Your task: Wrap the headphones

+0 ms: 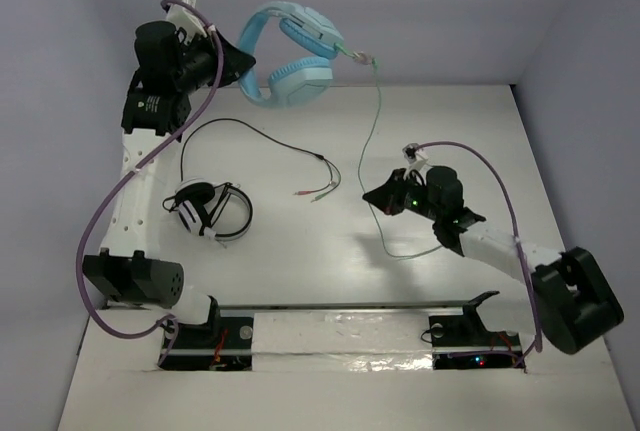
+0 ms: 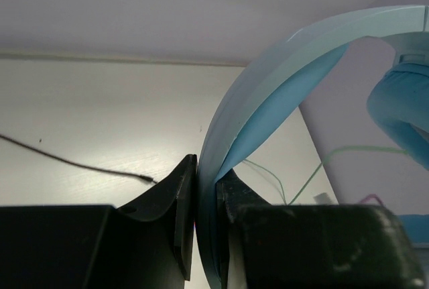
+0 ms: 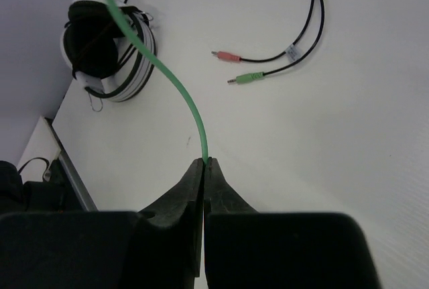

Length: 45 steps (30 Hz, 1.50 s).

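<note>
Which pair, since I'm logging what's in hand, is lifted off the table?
The light blue headphones, clamped by the band in the left gripper and held in the air. The black-and-white headphones lie on the table, with no gripper touching them.

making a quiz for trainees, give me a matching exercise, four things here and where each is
1 blue headphones
2 green cable
3 black-and-white headphones
4 pink and green plugs

a lying on the table, left of centre
b band clamped in the left gripper
c pinched in the right gripper
d tips of the black cable

Pairs: 1-b, 2-c, 3-a, 4-d
</note>
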Each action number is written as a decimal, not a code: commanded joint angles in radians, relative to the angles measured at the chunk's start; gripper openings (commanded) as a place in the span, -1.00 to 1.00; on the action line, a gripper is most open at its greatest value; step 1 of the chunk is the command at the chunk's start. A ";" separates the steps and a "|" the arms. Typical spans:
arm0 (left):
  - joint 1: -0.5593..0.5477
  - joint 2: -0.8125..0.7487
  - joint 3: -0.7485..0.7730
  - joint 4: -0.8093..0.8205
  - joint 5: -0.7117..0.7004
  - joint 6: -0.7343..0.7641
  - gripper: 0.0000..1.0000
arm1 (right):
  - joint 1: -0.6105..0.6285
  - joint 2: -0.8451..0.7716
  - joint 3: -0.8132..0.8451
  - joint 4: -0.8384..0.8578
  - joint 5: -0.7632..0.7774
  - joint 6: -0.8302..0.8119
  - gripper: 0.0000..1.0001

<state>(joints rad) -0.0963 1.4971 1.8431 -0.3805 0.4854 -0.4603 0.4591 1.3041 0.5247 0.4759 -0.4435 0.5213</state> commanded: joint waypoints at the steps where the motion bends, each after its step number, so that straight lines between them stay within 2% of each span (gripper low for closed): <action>1: 0.003 -0.069 -0.094 0.162 -0.040 -0.072 -1.00 | 0.009 -0.129 0.038 -0.084 0.077 -0.007 -1.00; 2: 0.003 -0.087 -0.131 0.184 -0.044 -0.090 -1.00 | 0.009 -0.143 0.055 -0.162 0.106 -0.013 -1.00; 5: 0.003 -0.107 -0.254 0.258 -0.059 -0.119 -1.00 | 0.030 -0.158 0.100 -0.244 0.144 -0.027 -1.00; 8: 0.003 -0.130 -0.347 0.325 -0.054 -0.175 -1.00 | 0.043 -0.128 0.113 -0.257 0.184 -0.012 -1.00; 14: -0.010 -0.178 -0.545 0.465 -0.146 -0.305 -1.00 | 0.167 -0.034 0.176 -0.311 0.296 0.031 -1.00; 16: -0.054 -0.196 -0.585 0.485 -0.223 -0.317 -1.00 | 0.243 0.000 0.237 -0.362 0.340 0.025 -1.00; 17: -0.075 -0.202 -0.594 0.482 -0.311 -0.304 -1.00 | 0.271 0.007 0.260 -0.420 0.385 0.020 -1.00; 20: -0.178 -0.207 -0.605 0.457 -0.460 -0.269 -1.00 | 0.369 0.018 0.346 -0.541 0.425 0.008 -1.00; 21: -0.201 -0.206 -0.613 0.454 -0.558 -0.262 -1.00 | 0.395 0.018 0.372 -0.577 0.437 0.005 -1.00; 24: -0.275 -0.175 -0.611 0.431 -0.664 -0.229 -1.00 | 0.493 0.003 0.474 -0.719 0.577 -0.017 -1.00; 27: -0.332 -0.147 -0.627 0.423 -0.734 -0.183 -1.00 | 0.532 -0.011 0.578 -0.861 0.618 -0.041 -1.00; 34: -0.459 -0.100 -0.656 0.382 -0.751 -0.022 -1.00 | 0.541 0.007 0.820 -1.158 0.689 -0.158 -1.00; 40: -0.509 -0.090 -0.706 0.382 -0.625 0.083 -1.00 | 0.541 0.030 0.983 -1.332 0.746 -0.237 -1.00; 45: -0.510 -0.087 -0.703 0.304 -0.496 0.164 -1.00 | 0.541 0.060 1.063 -1.436 0.808 -0.291 -1.00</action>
<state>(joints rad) -0.6071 1.4410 1.1187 -0.1284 -0.1135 -0.3420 0.9962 1.3472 1.5261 -0.8497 0.2935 0.2974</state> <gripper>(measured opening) 0.102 0.018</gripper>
